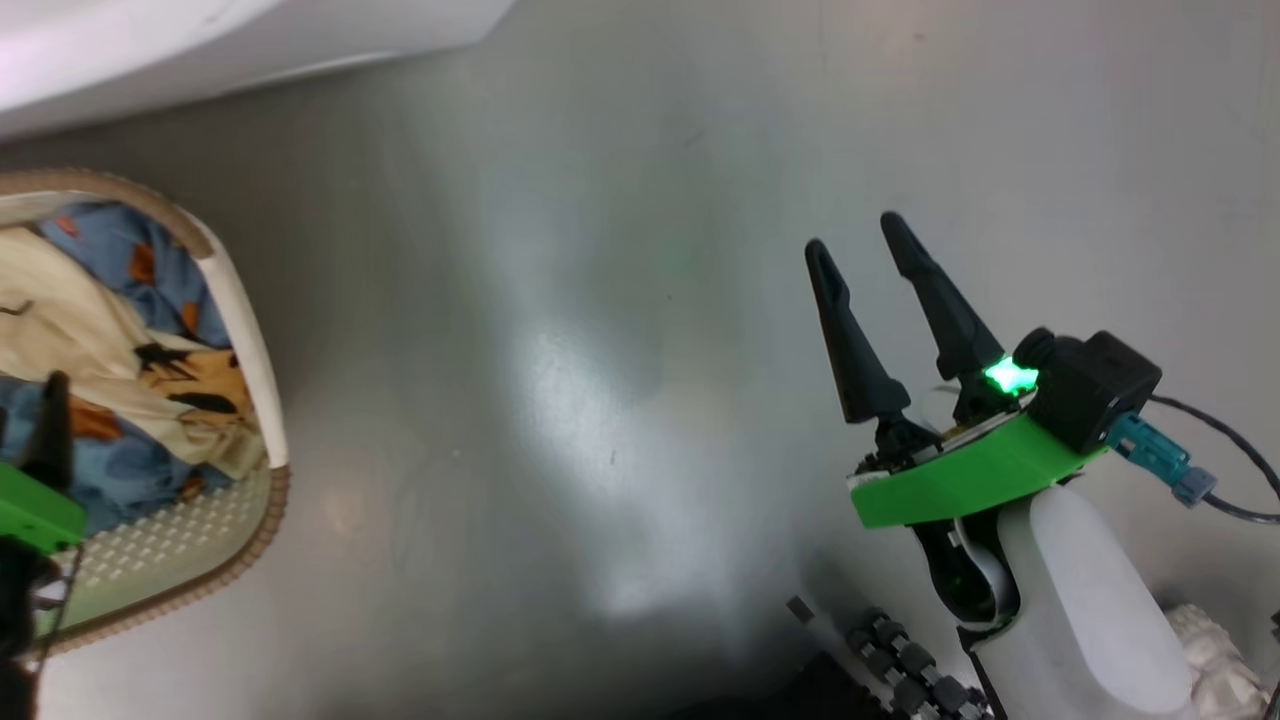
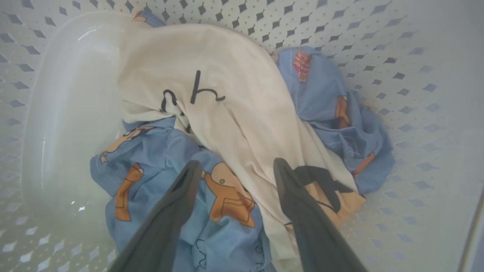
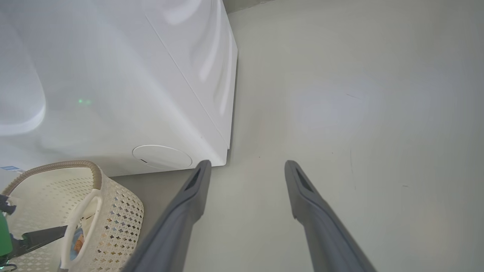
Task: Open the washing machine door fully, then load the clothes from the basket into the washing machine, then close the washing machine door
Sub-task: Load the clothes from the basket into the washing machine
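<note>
The basket [image 1: 200, 590] stands on the floor at the left, holding the clothes [image 1: 150, 370], a blue, cream and orange bundle. Looking down into the basket [image 2: 378, 37], my left gripper [image 2: 237, 165] is open just over the clothes [image 2: 234, 94], one finger above blue fabric and one above cream, nothing between them. One of its fingers [image 1: 52, 420] shows at the head view's left edge. My right gripper [image 1: 852, 232] hangs open over bare floor, well right of the basket. The washing machine [image 3: 132, 75] rises behind the basket [image 3: 121, 211]. Its door's rounded edge shows at the right wrist view's left edge.
The machine's lower front carries a round flap [image 3: 162, 156], and its white corner [image 1: 150, 50] reaches the top left of the head view. Grey glossy floor [image 1: 600, 400] spreads between the basket and my right arm. A cable [image 1: 1220, 430] trails from the right wrist.
</note>
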